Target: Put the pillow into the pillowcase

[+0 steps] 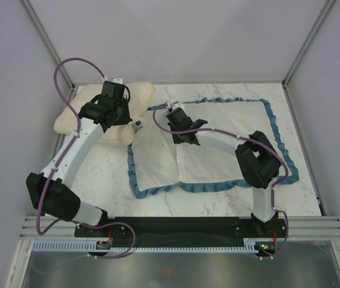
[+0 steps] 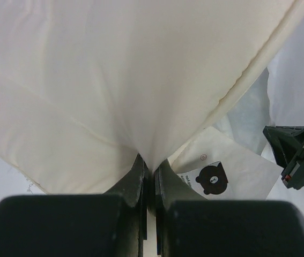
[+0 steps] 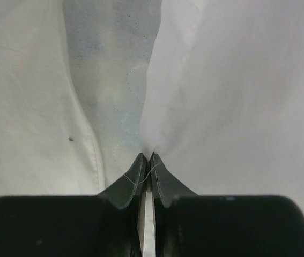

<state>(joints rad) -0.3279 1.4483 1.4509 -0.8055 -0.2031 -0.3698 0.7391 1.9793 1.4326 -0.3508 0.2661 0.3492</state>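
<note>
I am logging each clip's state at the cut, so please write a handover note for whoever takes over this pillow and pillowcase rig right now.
Left gripper: shut on a pinch of the pillow fabric.
Right gripper: shut on a white layer of the pillowcase, at the edge of the opening slit, near the middle of the case.
Positions: the pillow sits at the far left of the table. The pillowcase lies spread flat to its right, white side up.
Done: both items are gripped.
Left: the pillow is entirely outside the case. Lift the pinched layer to open the case, feed the pillow in, then release.
</note>
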